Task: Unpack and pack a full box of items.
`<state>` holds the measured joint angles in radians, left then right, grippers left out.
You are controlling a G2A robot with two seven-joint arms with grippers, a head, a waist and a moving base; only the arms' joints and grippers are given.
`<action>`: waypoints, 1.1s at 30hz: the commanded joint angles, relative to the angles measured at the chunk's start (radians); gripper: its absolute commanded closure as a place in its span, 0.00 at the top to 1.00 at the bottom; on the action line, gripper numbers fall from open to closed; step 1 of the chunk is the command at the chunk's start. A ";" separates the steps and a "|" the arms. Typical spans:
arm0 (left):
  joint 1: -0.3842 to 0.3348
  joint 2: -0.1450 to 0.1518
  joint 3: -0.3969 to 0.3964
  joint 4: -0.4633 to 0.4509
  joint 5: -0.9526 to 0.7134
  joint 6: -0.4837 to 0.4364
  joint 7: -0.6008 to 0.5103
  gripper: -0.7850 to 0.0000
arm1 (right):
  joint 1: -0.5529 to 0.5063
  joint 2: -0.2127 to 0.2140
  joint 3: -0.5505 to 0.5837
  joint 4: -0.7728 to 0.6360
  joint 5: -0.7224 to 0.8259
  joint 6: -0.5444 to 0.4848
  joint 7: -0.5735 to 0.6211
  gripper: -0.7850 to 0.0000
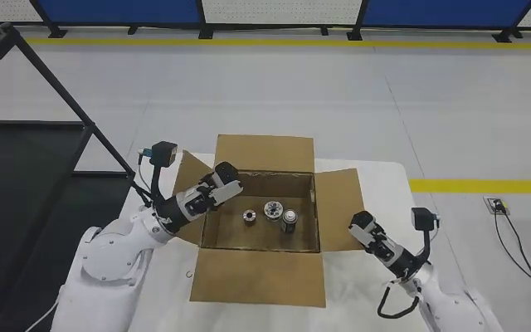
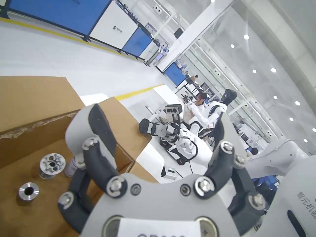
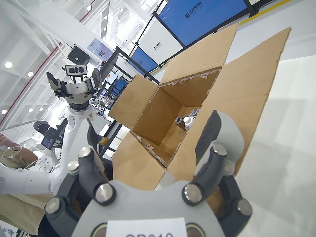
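The box (image 1: 257, 278) sat in the middle of the white bench (image 1: 344, 292) with all four flaps folded out. On its floor stood three things in a loose row: a small metal cylinder (image 1: 248, 217), a toothed metal hub (image 1: 273, 208) just beside it, and a can (image 1: 289, 221) on the far side of the hub. The left claw (image 1: 230, 184) hung over the box's left edge, above the opening, its fingers spread wide with nothing between them. The right claw (image 1: 362, 224) was outside the box, just beside the right flap, also wide open and empty.
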<state>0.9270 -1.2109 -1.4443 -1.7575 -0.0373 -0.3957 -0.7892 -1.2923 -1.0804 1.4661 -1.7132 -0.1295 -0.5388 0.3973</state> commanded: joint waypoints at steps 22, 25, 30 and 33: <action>0.134 0.008 -0.140 -0.047 -0.096 -0.100 0.274 1.00 | 0.062 -0.014 -0.095 0.019 -0.224 0.209 0.010 1.00; 0.166 0.011 -0.179 -0.057 -0.136 -0.117 0.289 1.00 | 0.084 -0.016 -0.112 0.038 -0.217 0.198 0.036 1.00; 0.207 0.016 -0.228 -0.070 -0.162 -0.131 0.314 1.00 | 0.117 -0.018 -0.143 0.061 -0.232 0.176 0.085 1.00; 0.233 0.016 -0.246 -0.081 -0.191 -0.156 0.340 1.00 | 0.136 -0.019 -0.162 0.072 -0.249 0.178 0.108 1.00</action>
<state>1.1520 -1.1945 -1.6856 -1.8363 -0.2168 -0.5435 -0.4564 -1.1614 -1.0993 1.3086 -1.6440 -0.3743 -0.3629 0.4989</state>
